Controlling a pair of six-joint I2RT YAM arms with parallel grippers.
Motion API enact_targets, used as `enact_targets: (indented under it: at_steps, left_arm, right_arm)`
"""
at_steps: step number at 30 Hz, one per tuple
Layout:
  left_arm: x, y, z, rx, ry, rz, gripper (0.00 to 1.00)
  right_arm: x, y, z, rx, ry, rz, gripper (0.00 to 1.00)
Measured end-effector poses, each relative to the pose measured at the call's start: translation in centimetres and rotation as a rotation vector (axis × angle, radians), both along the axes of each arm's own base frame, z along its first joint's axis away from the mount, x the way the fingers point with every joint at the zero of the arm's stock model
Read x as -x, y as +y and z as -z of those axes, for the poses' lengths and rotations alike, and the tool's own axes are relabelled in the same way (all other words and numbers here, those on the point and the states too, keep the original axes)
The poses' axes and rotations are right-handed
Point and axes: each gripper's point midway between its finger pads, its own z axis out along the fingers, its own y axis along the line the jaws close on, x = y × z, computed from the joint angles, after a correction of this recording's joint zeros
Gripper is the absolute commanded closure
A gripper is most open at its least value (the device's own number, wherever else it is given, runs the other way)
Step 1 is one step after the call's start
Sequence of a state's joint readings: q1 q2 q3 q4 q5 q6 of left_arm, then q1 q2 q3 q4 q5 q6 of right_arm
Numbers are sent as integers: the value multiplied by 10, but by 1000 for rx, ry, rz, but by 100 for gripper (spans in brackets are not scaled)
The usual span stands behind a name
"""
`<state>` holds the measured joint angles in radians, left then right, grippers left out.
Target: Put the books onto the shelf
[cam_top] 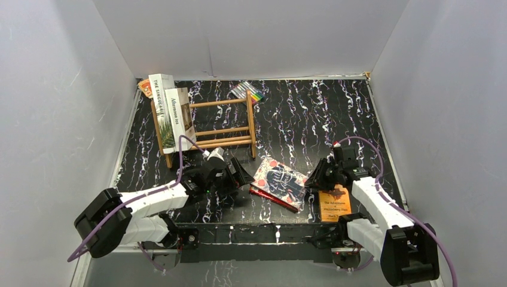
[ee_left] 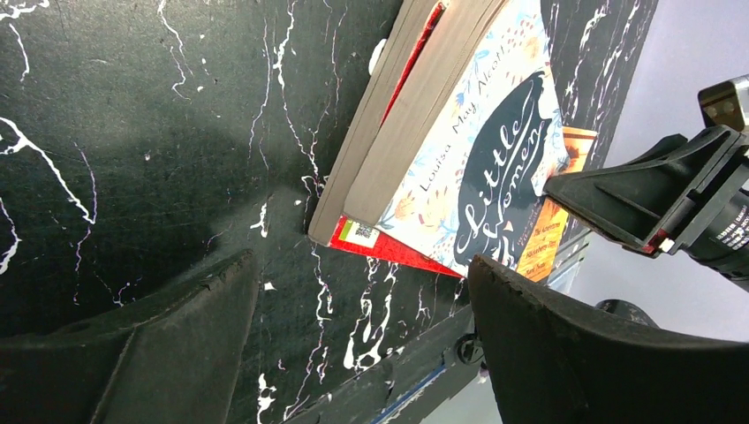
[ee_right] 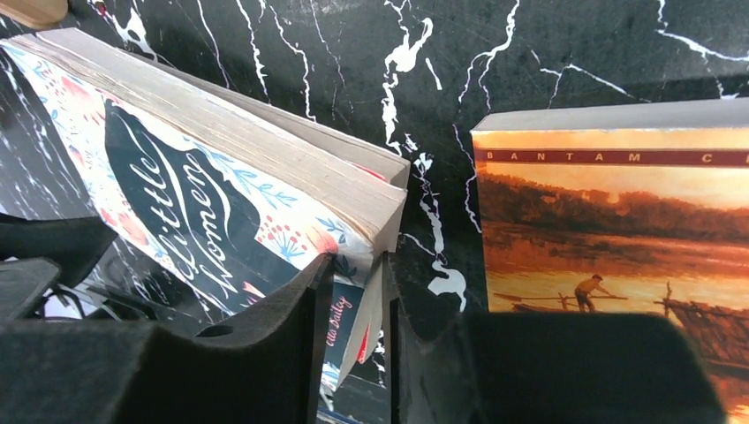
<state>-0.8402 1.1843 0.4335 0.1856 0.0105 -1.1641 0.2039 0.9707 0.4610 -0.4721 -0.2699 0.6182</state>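
Note:
The dark blue patterned book [cam_top: 281, 179] lies on the red book [cam_top: 270, 198] at the table's near middle. My right gripper [cam_top: 312, 177] is partly open at the blue book's right corner [ee_right: 375, 225], with its fingers [ee_right: 313, 305] either side of the page edge. The thin orange book [cam_top: 333, 203] lies flat just right of it [ee_right: 609, 203]. My left gripper [cam_top: 239, 173] stands open just left of the stack, nothing between its fingers [ee_left: 530, 336]. Two white books [cam_top: 170, 110] stand against the left end of the wooden shelf [cam_top: 224, 122].
A pack of colourful markers [cam_top: 248, 91] lies behind the shelf. A small orange packet [cam_top: 144, 88] sits at the far left corner. White walls close in three sides. The table's front rail [cam_top: 263, 230] runs just below the books.

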Motion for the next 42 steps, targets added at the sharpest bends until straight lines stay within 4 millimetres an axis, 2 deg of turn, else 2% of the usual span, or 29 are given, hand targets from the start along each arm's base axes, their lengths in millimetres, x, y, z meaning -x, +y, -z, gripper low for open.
enact_targets:
  at_steps: [2, 5, 11, 18, 22, 36, 37, 38, 40, 41, 42]
  left_arm:
    - [-1, 0, 0, -1, -2, -4, 15]
    - [-1, 1, 0, -1, -3, -9, 15]
    - [-2, 1, 2, -6, 0, -11, 14]
    - [-7, -2, 7, -39, -1, -5, 14]
    - [-9, -4, 5, -35, -2, -8, 13]
    - [-7, -2, 18, 28, 65, -96, 17]
    - [-8, -3, 17, 42, 60, -102, 18]
    - [-10, -4, 17, 51, 55, -107, 19]
    - [-15, -6, 17, 66, 47, -117, 23]
    - [-17, -7, 17, 69, 45, -120, 25]
    - [-19, -8, 18, 75, 43, -124, 27]
  right_arm:
    - [0, 0, 2, -3, 10, 12, 38]
    - [2, -3, 8, 7, 23, 34, 34]
    - [1, -1, 6, -13, 8, 43, 47]
    - [0, 14, 1, -115, 13, 52, 82]
    - [7, 20, -4, -179, 16, 78, 98]
    - [42, 39, -3, -348, 123, 98, 100]
    - [47, 40, -2, -357, 129, 90, 98]
    - [50, 41, -2, -360, 135, 84, 86]
    - [55, 41, -1, -354, 148, 72, 55]
    - [56, 40, -1, -341, 157, 69, 45]
    - [57, 38, -2, -319, 162, 68, 41]
